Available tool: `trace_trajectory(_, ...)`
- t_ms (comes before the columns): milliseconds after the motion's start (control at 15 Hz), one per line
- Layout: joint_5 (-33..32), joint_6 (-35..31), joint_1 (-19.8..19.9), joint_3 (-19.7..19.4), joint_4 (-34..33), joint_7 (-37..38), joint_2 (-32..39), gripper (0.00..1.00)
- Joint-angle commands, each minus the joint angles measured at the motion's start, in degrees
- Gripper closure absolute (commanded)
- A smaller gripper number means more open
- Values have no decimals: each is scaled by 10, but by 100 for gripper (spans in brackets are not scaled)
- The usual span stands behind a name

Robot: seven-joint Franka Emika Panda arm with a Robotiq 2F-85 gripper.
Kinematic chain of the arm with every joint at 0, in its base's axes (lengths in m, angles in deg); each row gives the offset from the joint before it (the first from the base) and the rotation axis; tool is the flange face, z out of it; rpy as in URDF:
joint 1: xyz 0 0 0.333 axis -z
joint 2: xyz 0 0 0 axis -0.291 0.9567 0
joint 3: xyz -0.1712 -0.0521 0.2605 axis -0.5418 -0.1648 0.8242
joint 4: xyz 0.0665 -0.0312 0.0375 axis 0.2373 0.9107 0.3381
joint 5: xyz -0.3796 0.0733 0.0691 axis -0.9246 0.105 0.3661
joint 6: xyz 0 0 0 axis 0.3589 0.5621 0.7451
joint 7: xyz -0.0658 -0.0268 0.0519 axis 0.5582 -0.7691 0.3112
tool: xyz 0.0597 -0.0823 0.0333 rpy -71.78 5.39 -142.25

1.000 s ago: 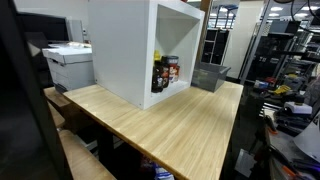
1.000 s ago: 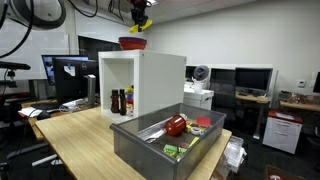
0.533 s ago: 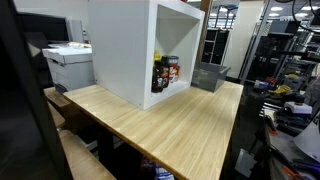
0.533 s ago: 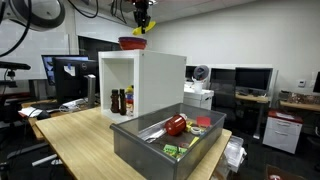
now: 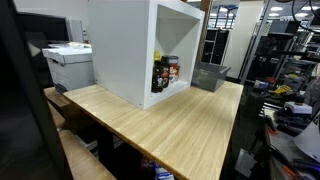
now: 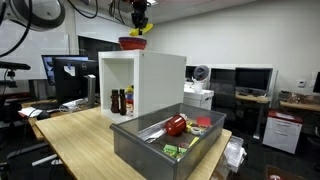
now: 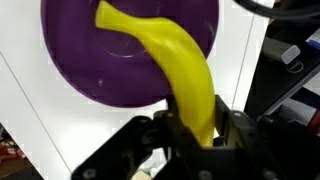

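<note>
Both exterior views: level, mid-distance, from opposite ends of the table [image 5: 170,125], sharing the white cabinet [image 6: 150,80]. Wrist view: looks down past the end effector [image 7: 197,128], close on the cabinet top.

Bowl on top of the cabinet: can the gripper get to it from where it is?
Probably yes. The gripper, fingers shut on a banana, hangs right above the bowl on the cabinet; nothing shows between them.

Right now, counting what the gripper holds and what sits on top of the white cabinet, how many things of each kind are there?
banana: 1, held in the gripper
bowl: 1, on the white cabinet
Total: 2
</note>
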Motion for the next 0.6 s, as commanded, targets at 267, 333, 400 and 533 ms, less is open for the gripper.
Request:
trace_trajectory(267, 11, 27, 4, 9, 16, 41, -14, 88)
trace_trajectory(333, 18, 28, 6, 14, 16, 45, -13, 88)
trace_trajectory(400, 21, 30, 6, 16, 16, 47, -13, 88)
trace_trajectory(533, 32, 31, 10, 22, 16, 54, -12, 88)
